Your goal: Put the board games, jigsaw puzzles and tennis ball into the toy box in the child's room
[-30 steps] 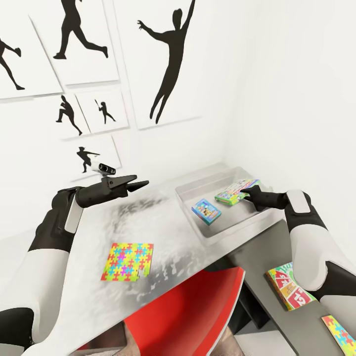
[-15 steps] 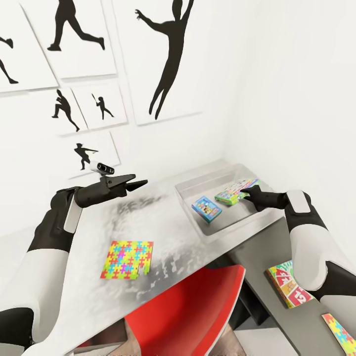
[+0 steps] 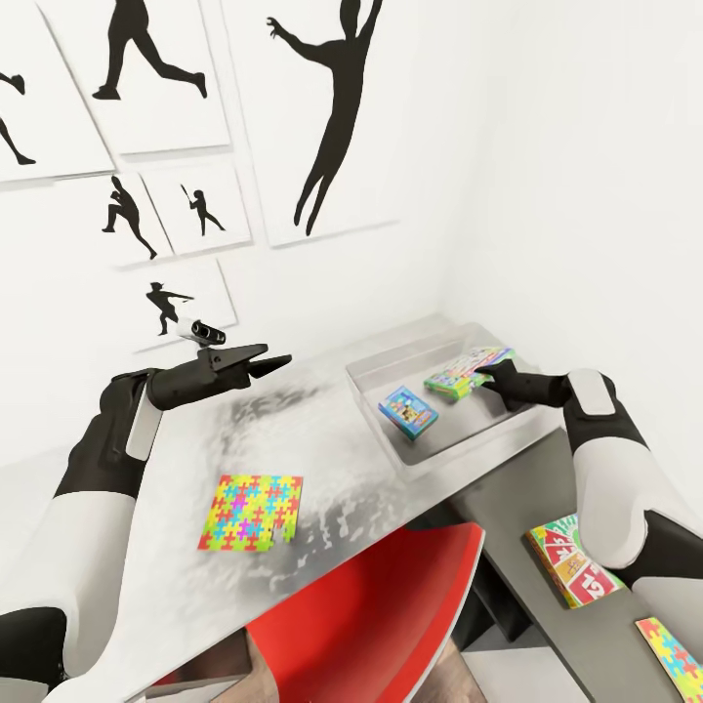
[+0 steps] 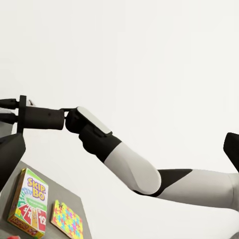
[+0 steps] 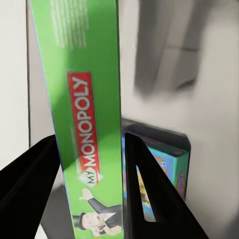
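Head view: right gripper [image 3: 485, 377] reaching over the toy box [image 3: 371, 375] at the far right end of the pale table [image 3: 322, 430], fingers clamped on the edge of the green and white board game [image 3: 459, 373], held tilted above the box floor. Blue board game [image 3: 408, 411] lying flat inside the toy box, just beside the held one. Left gripper [image 3: 268, 362] hovering above the table, well apart from the box, jaws wide open with nothing between. Jigsaw puzzle [image 3: 251, 513] flat on the tabletop below the left arm, near the front edge. Red chair [image 3: 381, 615] tucked under that edge. On the lower dark grey side unit [image 3: 508, 517], the yellow-green and red board game [image 3: 572, 572] and, nearer the corner of the picture, a second jigsaw puzzle [image 3: 676, 660], partly cut off by the frame. Black silhouette posters [image 3: 327, 117] on the white wall behind.

Left wrist view: right arm [image 4: 124, 164] stretched across a white wall; below it the Skip-Bo board game [image 4: 28, 201] and the second jigsaw puzzle [image 4: 67, 219] side by side on the dark unit, close but apart.

Right wrist view: green My Monopoly box [image 5: 87, 124] standing edgewise between the two dark fingers [image 5: 149, 194], both pressed against it. Blue board game [image 5: 159, 169] lying just behind, on the grey floor of the toy box [image 5: 209, 109].
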### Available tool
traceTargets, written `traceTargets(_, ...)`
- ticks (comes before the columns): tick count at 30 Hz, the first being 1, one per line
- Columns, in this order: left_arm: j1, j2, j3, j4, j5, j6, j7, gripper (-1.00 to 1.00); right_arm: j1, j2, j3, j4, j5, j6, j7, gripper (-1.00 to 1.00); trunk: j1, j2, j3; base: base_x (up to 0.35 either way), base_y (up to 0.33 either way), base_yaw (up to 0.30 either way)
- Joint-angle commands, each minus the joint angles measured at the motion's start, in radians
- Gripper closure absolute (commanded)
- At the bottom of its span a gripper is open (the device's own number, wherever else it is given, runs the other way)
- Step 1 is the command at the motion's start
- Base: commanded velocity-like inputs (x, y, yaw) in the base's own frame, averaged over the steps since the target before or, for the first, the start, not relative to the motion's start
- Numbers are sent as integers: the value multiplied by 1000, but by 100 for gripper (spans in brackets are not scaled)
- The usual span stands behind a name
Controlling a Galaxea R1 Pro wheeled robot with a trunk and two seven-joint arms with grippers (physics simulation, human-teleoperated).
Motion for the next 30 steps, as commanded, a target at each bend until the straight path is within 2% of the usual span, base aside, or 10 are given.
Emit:
traceTargets(1,-1,0,0,0,1,11,-3,-100,-3,0,-3,-1,-10,3,-11,100,1,-2,-2,0,0,0)
traceTargets(13,-1,0,0,0,1,11,-3,-100,-17,0,-3,1,-11,3,-11,100,1,-2,-2,0,0,0)
traceTargets(14,-1,0,0,0,1,11,-3,-100,-17,0,-3,1,-11,3,-11,-100,1,-2,-2,0,0,0)
traceTargets(30,-1,0,0,0,2,11,-3,-100,-18,0,-3,1,-11,5,-11,-100,1,-2,-2,0,0,0)
